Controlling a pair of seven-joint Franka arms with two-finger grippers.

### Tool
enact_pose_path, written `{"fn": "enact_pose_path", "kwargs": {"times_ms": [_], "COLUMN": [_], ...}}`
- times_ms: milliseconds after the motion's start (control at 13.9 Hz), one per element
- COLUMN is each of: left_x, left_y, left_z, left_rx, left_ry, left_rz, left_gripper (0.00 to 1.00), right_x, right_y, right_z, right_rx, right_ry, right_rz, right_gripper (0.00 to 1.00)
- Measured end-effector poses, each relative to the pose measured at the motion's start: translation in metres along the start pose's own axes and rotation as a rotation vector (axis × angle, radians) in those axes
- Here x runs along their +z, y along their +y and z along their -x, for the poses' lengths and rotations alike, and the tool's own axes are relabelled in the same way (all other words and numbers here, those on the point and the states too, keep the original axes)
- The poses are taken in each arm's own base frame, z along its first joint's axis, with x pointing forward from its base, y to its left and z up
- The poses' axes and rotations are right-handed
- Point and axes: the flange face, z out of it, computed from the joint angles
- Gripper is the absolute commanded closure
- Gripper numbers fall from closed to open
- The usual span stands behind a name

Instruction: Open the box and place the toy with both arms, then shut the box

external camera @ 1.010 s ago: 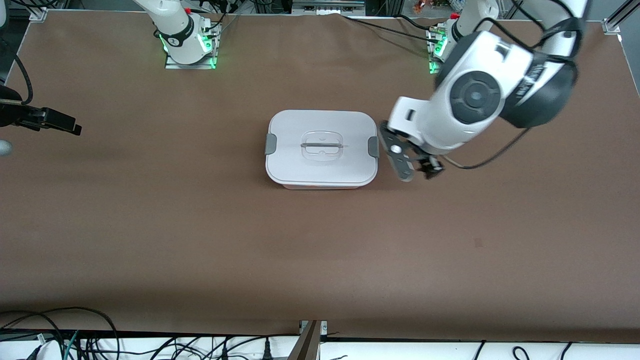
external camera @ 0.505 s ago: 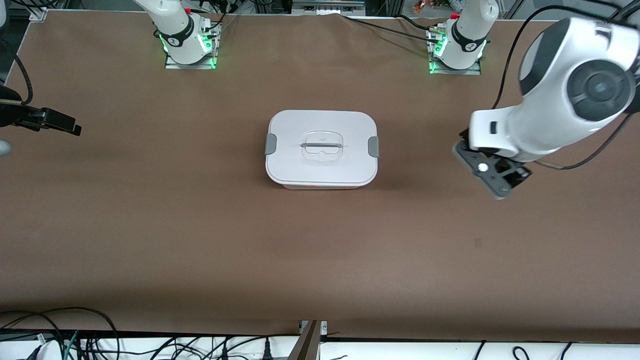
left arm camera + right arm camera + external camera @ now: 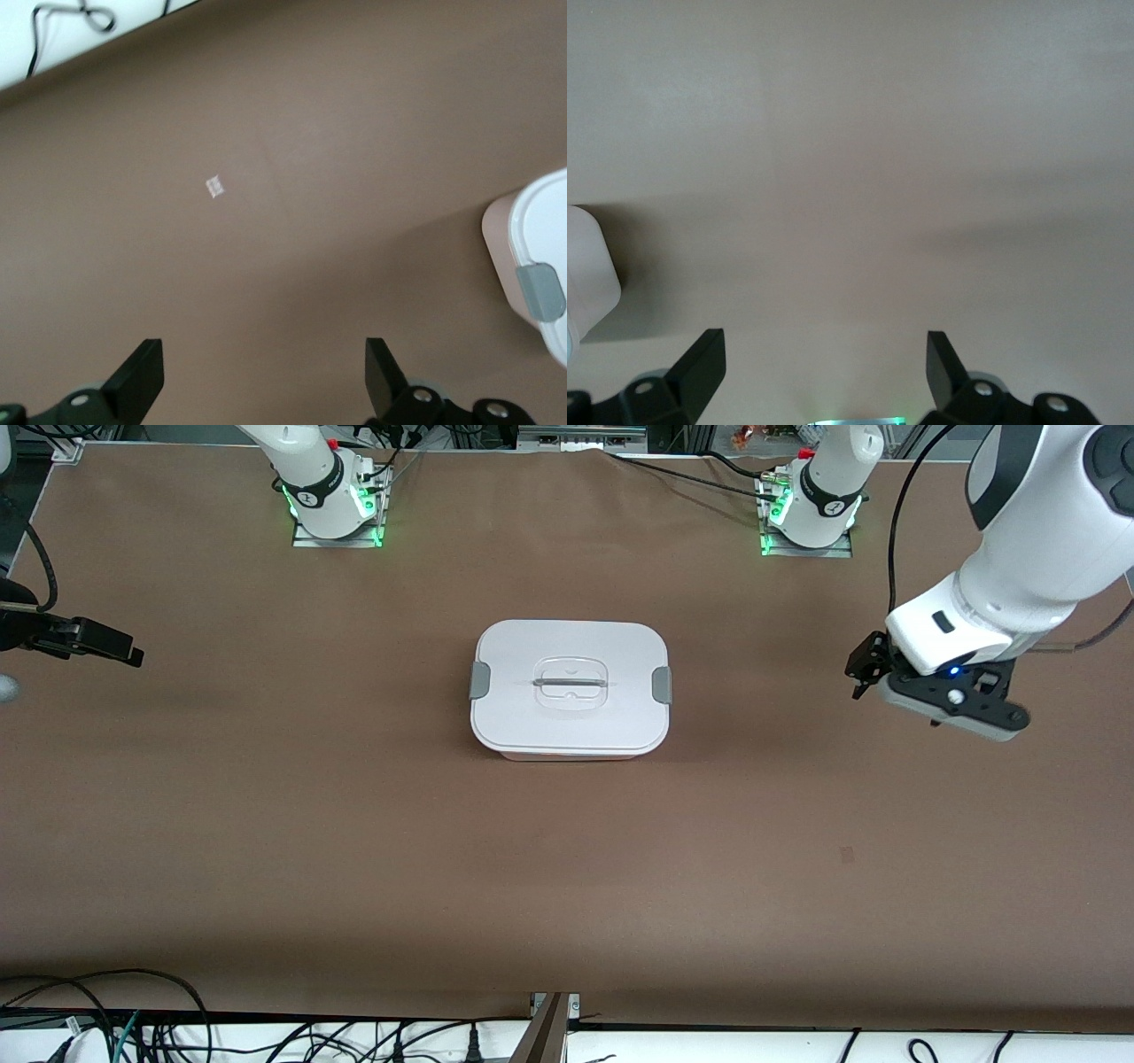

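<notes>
The right gripper [image 3: 824, 372] hangs over the right arm's end of the table [image 3: 266, 824], jaws wide and empty. The box [image 3: 570, 688] sits mid-table, lid on, long axis running between the arms' ends. The left gripper [image 3: 263, 381] hangs over the left arm's end, jaws apart, empty.

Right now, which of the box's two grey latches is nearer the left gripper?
The latch on the box end toward the left arm's end of the table; the left gripper, fingers open, hangs off that end. The other latch faces the right arm's end.

Closed box [image 3: 570, 688] on table [image 3: 354, 824]
</notes>
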Motion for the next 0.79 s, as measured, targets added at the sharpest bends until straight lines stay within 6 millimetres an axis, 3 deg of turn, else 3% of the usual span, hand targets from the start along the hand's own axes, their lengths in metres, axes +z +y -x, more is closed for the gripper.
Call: {"fn": "enact_pose_path", "kwargs": {"times_ms": [361, 793], "left_x": [-0.009, -0.004], "left_y": [-0.050, -0.060], "left_z": [0.041, 0.046], "left_rx": [-0.185, -0.210], "left_ry": [0.002, -0.026], "left_rz": [-0.018, -0.015], "left_gripper": [0.00, 0.00], "right_x": [0.000, 0.000], "right_y": [0.000, 0.000], "right_z": [0.000, 0.000], "right_rx": [0.000, 0.000], "right_ry": [0.000, 0.001], "right_rz": [0.000, 0.000], "right_gripper": [0.00, 0.00]}}
